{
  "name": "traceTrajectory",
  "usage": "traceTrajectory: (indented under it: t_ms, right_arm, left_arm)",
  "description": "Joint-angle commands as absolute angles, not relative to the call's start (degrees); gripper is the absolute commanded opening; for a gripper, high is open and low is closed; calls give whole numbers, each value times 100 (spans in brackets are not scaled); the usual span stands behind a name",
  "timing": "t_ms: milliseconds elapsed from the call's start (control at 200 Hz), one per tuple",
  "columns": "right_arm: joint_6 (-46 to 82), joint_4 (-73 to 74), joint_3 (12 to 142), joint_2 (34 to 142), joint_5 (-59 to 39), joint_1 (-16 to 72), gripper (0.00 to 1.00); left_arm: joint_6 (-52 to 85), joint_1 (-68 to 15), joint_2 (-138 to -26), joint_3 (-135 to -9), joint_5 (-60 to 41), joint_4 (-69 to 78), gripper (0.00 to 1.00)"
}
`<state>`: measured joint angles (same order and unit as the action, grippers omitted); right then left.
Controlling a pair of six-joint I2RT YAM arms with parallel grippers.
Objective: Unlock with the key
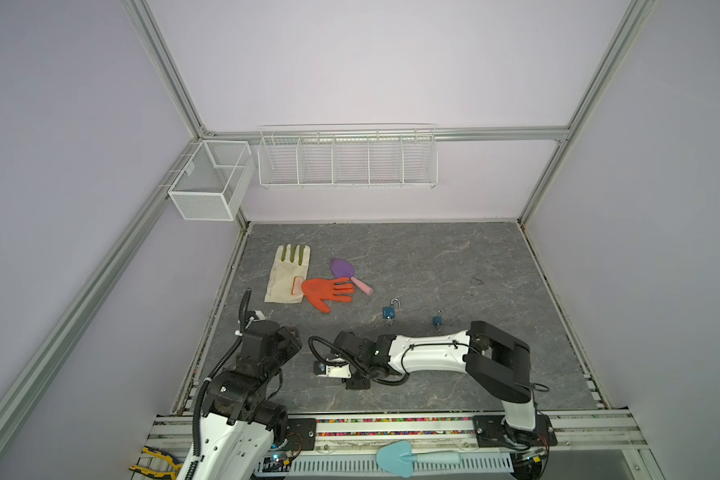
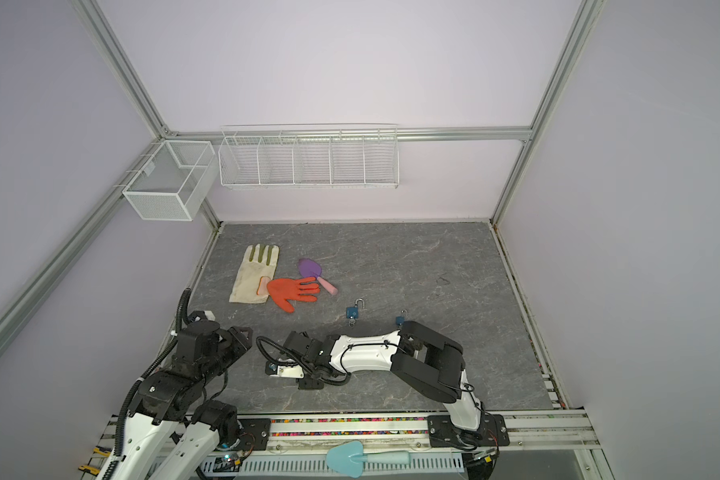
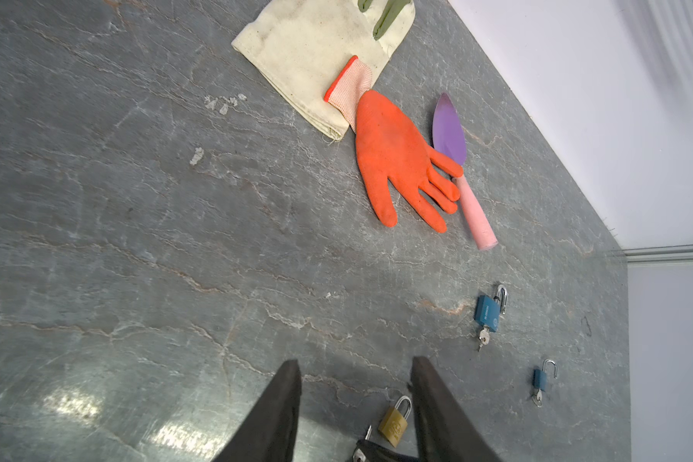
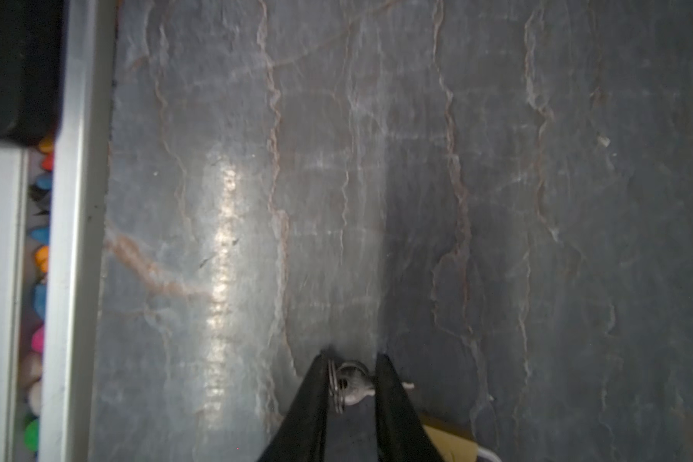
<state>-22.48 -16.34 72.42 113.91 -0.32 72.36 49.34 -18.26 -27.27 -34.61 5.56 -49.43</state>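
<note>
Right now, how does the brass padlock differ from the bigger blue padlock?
Colour: the brass padlock is golden, the bigger blue padlock blue. Shackle: the brass padlock's is shut, the blue padlock's swung open. Place: the brass padlock lies before the jaws of the left gripper, the blue padlock farther off. Both lie on the table.

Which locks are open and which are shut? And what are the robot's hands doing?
Gold padlock: shut.
Big blue padlock: open, key in it.
Small blue padlock: open, key in it.
Left gripper: open, held above the table, the gold padlock before its jaws.
Right gripper: part open, fingers either side of the key.
</note>
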Motion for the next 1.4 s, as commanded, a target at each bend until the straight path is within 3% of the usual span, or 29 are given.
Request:
traceTrajectory:
  t_ms: [0,315,545,900,1394]
  right_arm:
    - [-2244,-1904,6985,11097,-146,7205,24]
    - [-1817,-1661,6640,10721,-24,7172,19]
    - [-1674,-1455,6800,10764,-131,7156,27]
    - [-1973,-1642,7256,11235,-450,7148,29]
    - [-2065,-1626,7313,11514,-434,7139,19]
  left_arm:
    - [5023,-1785,-2695,-3473,609,-5087,46]
    - [5053,-1785,-2698,-3408,562,-4992,46]
    - [5124,-1786,-2558,-3415,681,-5070,46]
    - [5152,-1790,-2455,-3520,883,-5282,46]
    - [5171,-1784,-2490,-3568,942,-5300,46]
